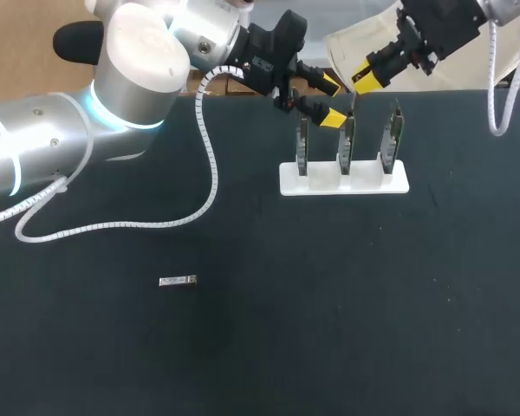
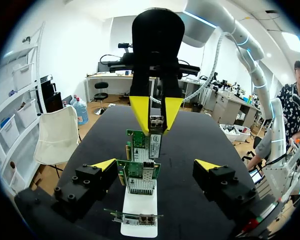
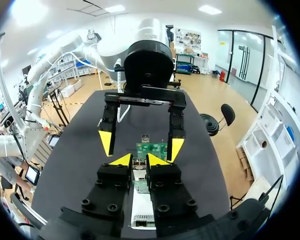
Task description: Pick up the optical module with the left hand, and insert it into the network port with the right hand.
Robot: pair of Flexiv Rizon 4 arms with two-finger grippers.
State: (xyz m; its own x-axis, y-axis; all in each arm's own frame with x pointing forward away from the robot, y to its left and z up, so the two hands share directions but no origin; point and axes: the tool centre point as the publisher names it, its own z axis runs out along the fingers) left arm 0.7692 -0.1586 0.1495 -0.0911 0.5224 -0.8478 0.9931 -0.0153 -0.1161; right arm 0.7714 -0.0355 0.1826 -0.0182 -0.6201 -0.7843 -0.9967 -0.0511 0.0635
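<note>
right end effector point(image 2: 156, 112) is clamped on the optical module point(image 2: 156, 132), just above the network cards point(image 1: 347, 143) in the white stand point(image 1: 342, 179). left end effector point(image 1: 331, 102) hangs open beside them. module looks like a small, stiff, light metal slug, probably slick, so it's best pinched on the flat sides near the tail, nose left free.

Black table point(image 1: 329, 329) bears a white stand point(image 1: 368, 184) and, well apart, a small silver module point(image 1: 178, 281)

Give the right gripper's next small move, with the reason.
Probably ease the right gripper straight down, slowly: it is shut on the optical module, which hangs just above the upright network cards in the white rack, not yet in a port. The left gripper is open and holds nothing.
</note>
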